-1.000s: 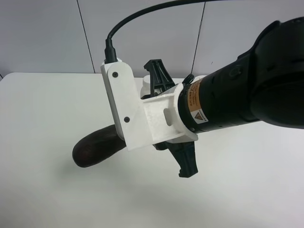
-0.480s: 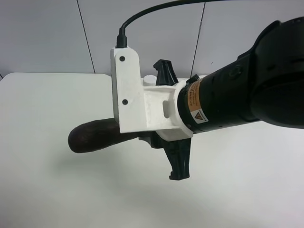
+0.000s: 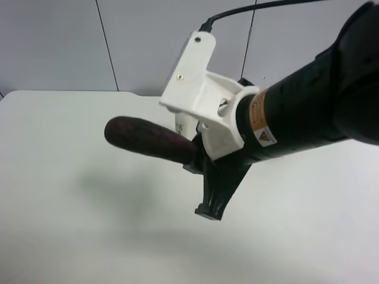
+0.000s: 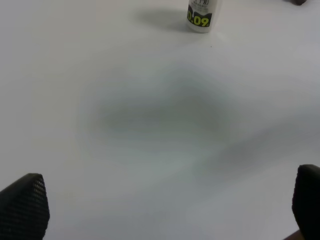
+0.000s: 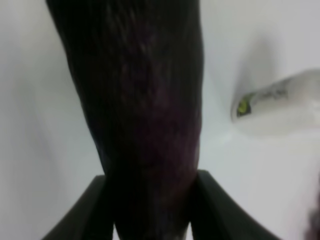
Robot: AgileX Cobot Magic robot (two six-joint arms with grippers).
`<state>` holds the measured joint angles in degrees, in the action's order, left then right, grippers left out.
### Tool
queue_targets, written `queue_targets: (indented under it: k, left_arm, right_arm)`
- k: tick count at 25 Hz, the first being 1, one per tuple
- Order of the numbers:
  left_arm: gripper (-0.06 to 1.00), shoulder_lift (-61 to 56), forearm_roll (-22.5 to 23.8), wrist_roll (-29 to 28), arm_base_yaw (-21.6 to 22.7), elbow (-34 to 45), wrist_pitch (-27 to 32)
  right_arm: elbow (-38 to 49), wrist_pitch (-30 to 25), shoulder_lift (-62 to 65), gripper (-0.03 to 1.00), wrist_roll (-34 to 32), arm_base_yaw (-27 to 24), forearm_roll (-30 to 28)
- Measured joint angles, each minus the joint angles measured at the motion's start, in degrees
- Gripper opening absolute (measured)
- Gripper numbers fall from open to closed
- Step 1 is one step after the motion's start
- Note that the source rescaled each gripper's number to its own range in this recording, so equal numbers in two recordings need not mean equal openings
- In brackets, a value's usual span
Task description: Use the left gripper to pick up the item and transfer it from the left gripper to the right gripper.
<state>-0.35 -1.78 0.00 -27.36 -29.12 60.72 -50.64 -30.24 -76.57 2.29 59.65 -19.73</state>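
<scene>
- Eggplant (image 3: 151, 139) is up in the air above the table (image 3: 71, 236), pinched near one end between the fingers of the right gripper (image 5: 150, 175).
- Left gripper (image 4: 165, 205) hangs over the table, fingers spread wide, holding nothing.
- The handover looks done, with the eggplant still to be set down.
- Bottle (image 4: 200, 15) shows what looks like "0.09" in yellow-green.
- Orange label (image 3: 260, 121) on the arm has a warning triangle; its print is too small to read.

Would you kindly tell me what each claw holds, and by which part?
The right claw grips the eggplant near its narrower end, the thick end sticking out free. The left claw is open and empty.
</scene>
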Motion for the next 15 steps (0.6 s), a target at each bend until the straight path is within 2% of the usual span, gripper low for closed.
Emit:
queue_targets:
  k: [4,7,11,15]
  left_arm:
    - [0.99,0.0,0.0,0.0,0.27,0.0,0.0]
    - [0.99,0.0,-0.04,0.0,2.78,0.0,0.0]
    - [0.99,0.0,-0.11,0.0,9.05,0.0,0.0]
    - [0.99,0.0,-0.15,0.0,15.28,0.0,0.0]
  right_arm:
    - [-7.43,-8.71,0.83,0.01,-5.74,-0.09,0.04]
    - [-13.46,-14.75,0.83,0.01,-7.33,-2.1,1.72]
    - [-20.16,-19.82,0.83,0.01,-6.96,-8.72,6.45]
    - [-22.52,-20.71,0.83,0.01,-4.27,-17.05,10.5]
